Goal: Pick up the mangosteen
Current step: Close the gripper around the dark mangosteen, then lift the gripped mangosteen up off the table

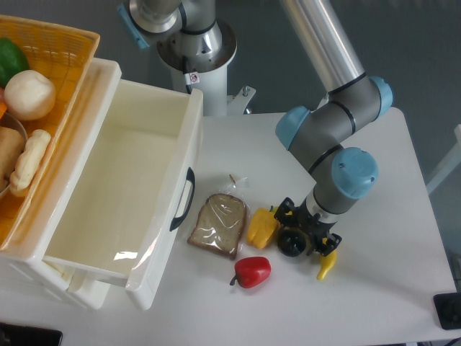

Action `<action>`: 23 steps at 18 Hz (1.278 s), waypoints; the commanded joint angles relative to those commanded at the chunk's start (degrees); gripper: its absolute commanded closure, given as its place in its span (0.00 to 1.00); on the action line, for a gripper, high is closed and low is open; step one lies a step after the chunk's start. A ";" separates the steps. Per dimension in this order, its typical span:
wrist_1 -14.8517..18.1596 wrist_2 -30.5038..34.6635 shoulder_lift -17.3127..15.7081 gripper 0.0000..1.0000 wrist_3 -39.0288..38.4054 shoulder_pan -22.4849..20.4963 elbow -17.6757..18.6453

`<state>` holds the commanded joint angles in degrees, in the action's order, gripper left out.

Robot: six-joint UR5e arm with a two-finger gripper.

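Note:
The mangosteen (291,244) is a small glossy black ball on the white table, right of a yellow pepper. My gripper (305,232) is down at table height directly over and around it, wrist pointing down. The dark fingers blend with the dark fruit, so I cannot tell whether they press on it or stand apart. The fruit appears to rest on the table.
A yellow pepper (261,227) lies just left of the mangosteen and a banana (326,266) just right. A red bell pepper (252,271) and bagged bread (218,224) lie further left. An open white drawer (189,155) and a yellow food basket (68,43) stand at the left.

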<state>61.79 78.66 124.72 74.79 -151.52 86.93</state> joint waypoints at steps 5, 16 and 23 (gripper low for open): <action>-0.09 0.00 0.00 0.80 0.00 0.00 -0.70; 0.18 0.09 -2.72 0.90 1.40 -1.93 -4.48; 0.53 8.07 -4.92 0.98 10.26 -2.99 -6.15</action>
<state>62.31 86.73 119.79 85.06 -154.51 80.78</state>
